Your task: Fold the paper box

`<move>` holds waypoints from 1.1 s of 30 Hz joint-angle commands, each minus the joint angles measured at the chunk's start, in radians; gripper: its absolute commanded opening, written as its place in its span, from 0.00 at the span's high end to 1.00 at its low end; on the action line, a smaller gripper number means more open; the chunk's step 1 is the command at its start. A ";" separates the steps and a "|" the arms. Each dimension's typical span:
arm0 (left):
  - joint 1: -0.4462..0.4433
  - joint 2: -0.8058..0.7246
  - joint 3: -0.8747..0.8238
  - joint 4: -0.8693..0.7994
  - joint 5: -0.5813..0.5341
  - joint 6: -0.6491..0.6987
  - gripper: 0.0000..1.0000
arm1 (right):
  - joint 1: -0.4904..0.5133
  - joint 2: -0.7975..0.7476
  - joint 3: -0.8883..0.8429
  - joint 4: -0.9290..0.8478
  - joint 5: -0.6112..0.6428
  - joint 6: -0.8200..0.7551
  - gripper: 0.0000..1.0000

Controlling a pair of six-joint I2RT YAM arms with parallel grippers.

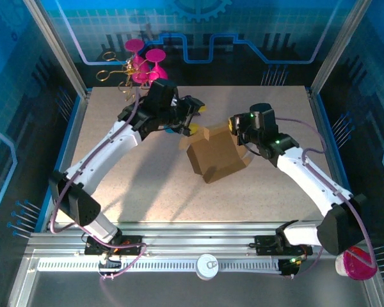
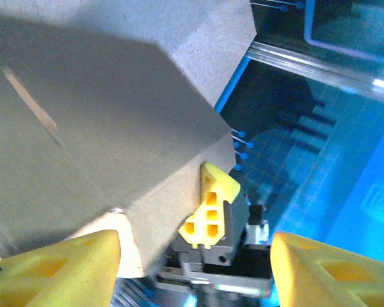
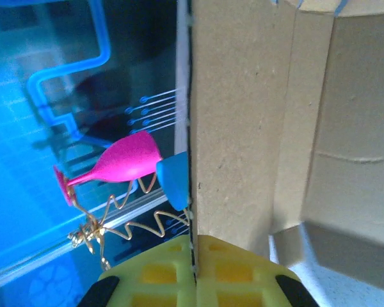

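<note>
Paper box (image 1: 214, 155): brown cardboard, partly erected, held up in the air over mid-bench (image 1: 147, 185), between the two arms.
Left end effector (image 1: 197, 119): yellow fingers (image 2: 70, 262) spread wide at the box's far left corner, with a cardboard face reaching in between them.
Right end effector (image 1: 237, 128): fingers pressed together, pinching an upright panel edge on the box's far right side.
Pink goblets (image 1: 144, 61): on a wire stand (image 1: 112, 71), beyond the bench's far left corner.

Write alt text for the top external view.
A brown paper box is held up above the table, the right gripper shut on its right edge and the open left gripper beside its far-left corner. Pink goblets sit beyond the table.
</note>
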 commanded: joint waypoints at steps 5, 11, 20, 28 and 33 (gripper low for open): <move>0.058 -0.322 -0.356 -0.139 -0.099 0.413 0.50 | -0.052 -0.018 0.221 -0.396 0.073 0.080 1.00; 0.167 -0.439 -0.884 0.422 0.054 0.156 0.82 | -0.070 0.007 0.357 -0.549 0.088 0.089 1.00; 0.126 -0.103 -1.013 1.141 0.127 0.042 0.69 | -0.093 0.045 0.375 -0.561 0.062 0.124 1.00; 0.040 0.127 -0.938 1.410 0.119 -0.027 0.60 | -0.110 0.063 0.352 -0.519 0.051 0.150 1.00; 0.029 0.162 -0.953 1.529 0.089 -0.064 0.56 | -0.120 0.071 0.351 -0.517 0.043 0.150 1.00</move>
